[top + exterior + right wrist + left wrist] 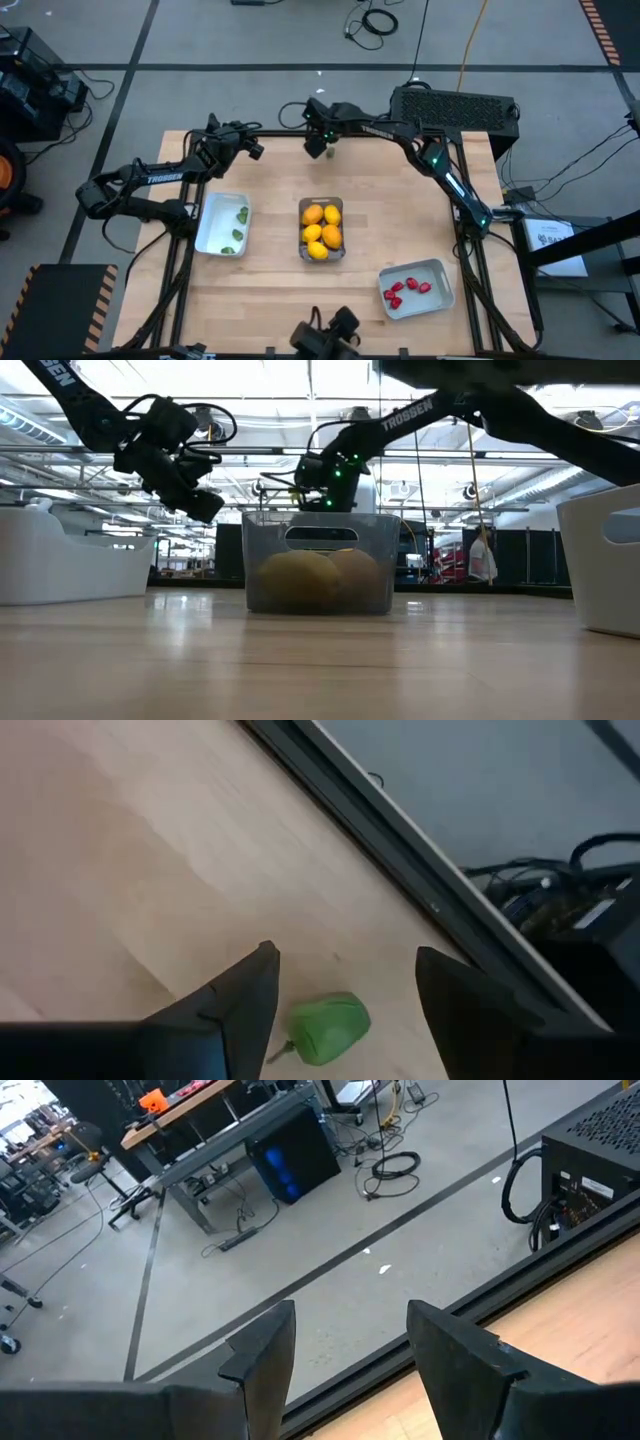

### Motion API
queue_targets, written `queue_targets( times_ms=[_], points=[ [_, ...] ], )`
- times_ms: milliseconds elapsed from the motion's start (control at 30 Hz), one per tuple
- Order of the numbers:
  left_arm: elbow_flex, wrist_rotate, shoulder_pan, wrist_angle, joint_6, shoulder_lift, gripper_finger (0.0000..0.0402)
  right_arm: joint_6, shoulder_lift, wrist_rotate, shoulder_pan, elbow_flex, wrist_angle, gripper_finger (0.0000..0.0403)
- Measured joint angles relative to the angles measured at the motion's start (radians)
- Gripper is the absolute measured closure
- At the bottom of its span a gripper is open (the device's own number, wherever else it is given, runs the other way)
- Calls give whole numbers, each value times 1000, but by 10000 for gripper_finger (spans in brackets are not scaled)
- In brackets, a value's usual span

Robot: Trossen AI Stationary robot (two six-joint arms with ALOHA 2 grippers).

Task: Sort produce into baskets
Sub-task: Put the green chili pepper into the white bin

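Produce lay mostly sorted: yellow and orange lemons (321, 229) filled the narrow clear bin (340, 254) at the middle of the surface (280, 290), green pieces (240, 224) sat in the white tray (210, 228) toward the left, and red strawberries (406, 289) sat in the grey-blue tray (440, 298) toward the front right. One green piece (330, 1027) remained loose on the wood near the far edge, beyond the clear bin. The right tool (345, 990) hung directly over it, fingers spread on either side of the piece with a gap on both sides, gripping nothing. The left tool (350, 1350) was raised above the far left part of the surface, beyond the white tray, angled out toward the floor; its fingers stood apart and held nothing. From table height the lemons (315, 580) showed through the clear bin's wall (375, 565), with both arms above and behind it. A black box (455, 108) sat off the far right corner.
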Motion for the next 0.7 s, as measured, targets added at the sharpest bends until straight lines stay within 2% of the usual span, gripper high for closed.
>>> queue_targets(
  times_ms=[167, 333, 500, 700],
  points=[
    [0, 2, 0, 0, -1, 0, 201, 76, 0, -3, -14, -33, 27, 179],
    [0, 3, 0, 0, -3, 0, 201, 131, 0, 2, -22, -33, -43, 179],
    [0, 3, 0, 1, -3, 0, 201, 135, 1, 0, -13, -61, -51, 179],
    [0, 56, 0, 3, -5, 0, 201, 127, 1, -7, -14, -61, -63, 179]
  ],
)
